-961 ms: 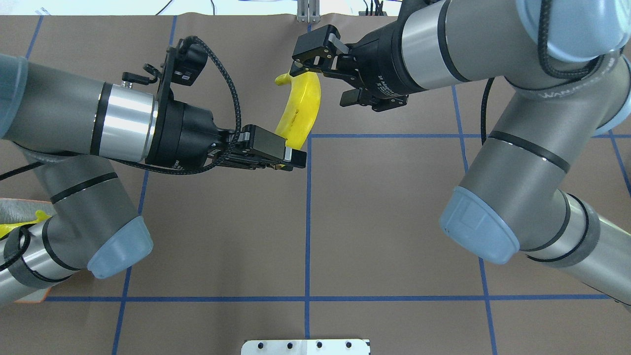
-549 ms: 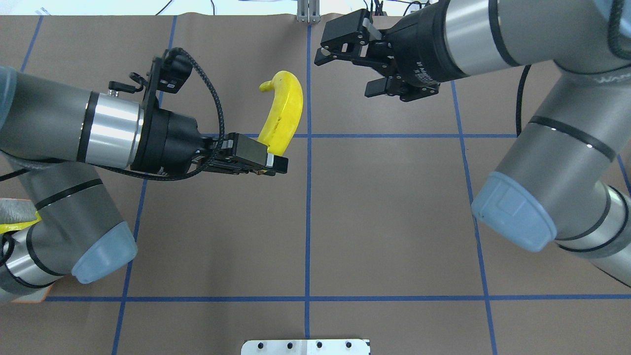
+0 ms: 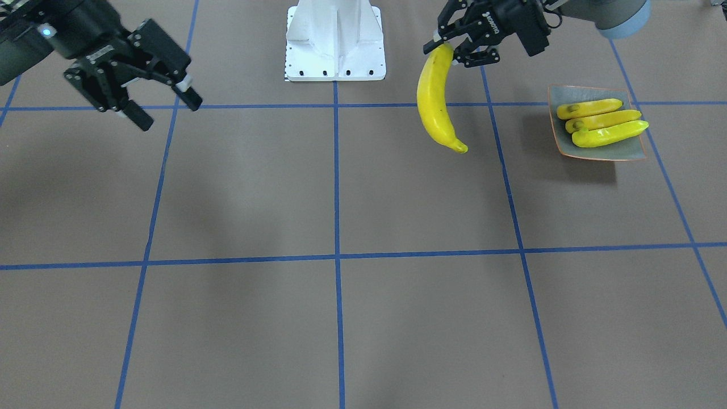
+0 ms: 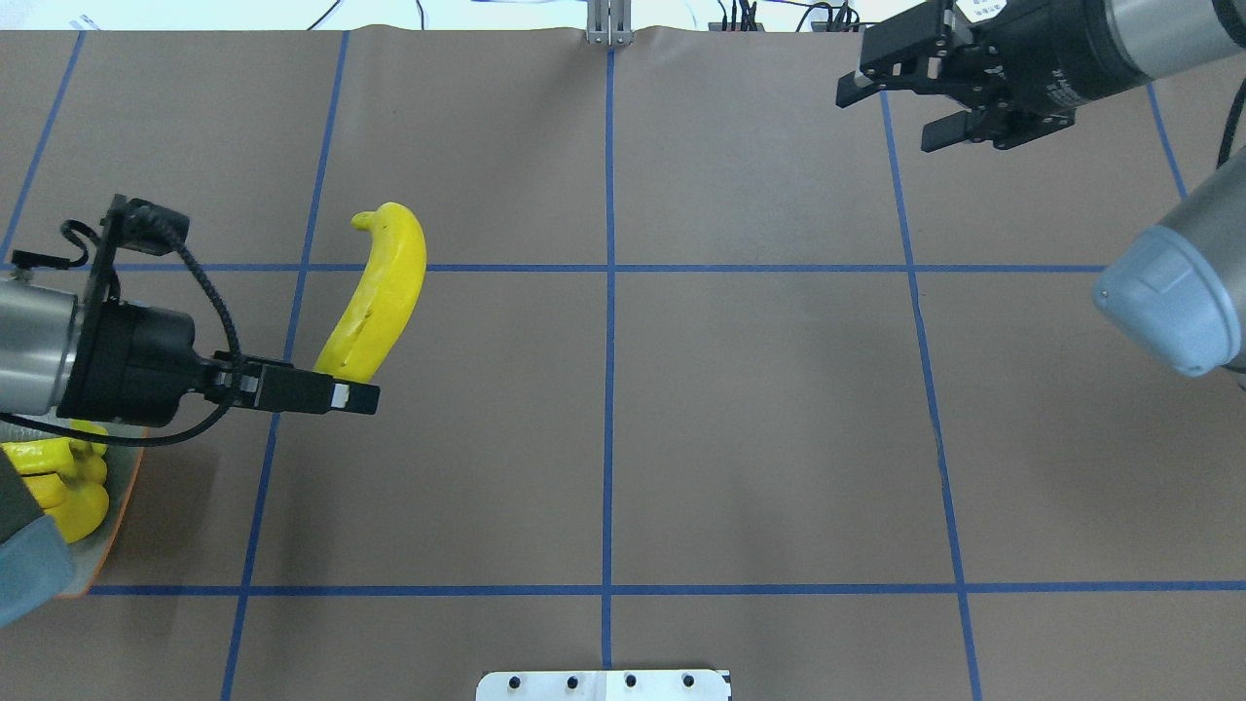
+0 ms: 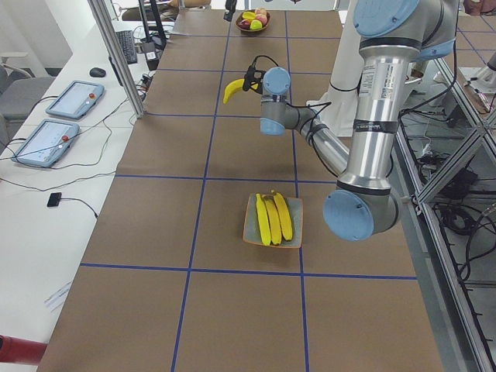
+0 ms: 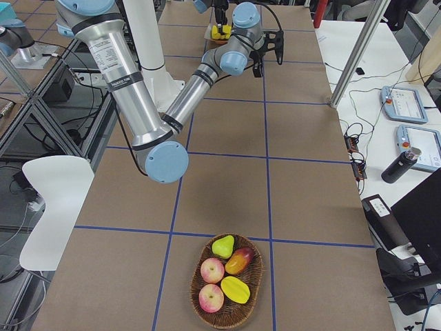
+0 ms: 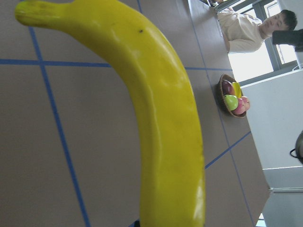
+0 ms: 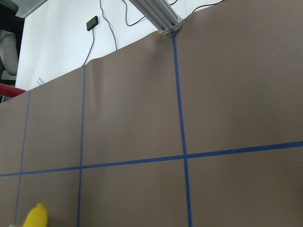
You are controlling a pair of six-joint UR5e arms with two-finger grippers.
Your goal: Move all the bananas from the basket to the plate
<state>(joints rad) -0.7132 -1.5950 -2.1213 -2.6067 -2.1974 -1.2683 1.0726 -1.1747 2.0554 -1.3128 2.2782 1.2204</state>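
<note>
Fingers (image 4: 341, 397) of left gripper (image 3: 446, 48): clamped on one end of banana (image 4: 382, 292), aloft over table (image 4: 740, 438) — right gripper (image 4: 896, 109) spread wide, empty (well apart). Mid-carry toward plate (image 3: 616, 152) holding three bananas (image 3: 602, 121). Next: lower alongside those, then release.

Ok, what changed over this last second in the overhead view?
The left gripper carried the banana toward the robot's left, closer to the plate. The right gripper, which had been at the banana's far tip, pulled away to the robot's right and is now open and empty. Unchanged: the left gripper is shut on the banana's near end.
</note>
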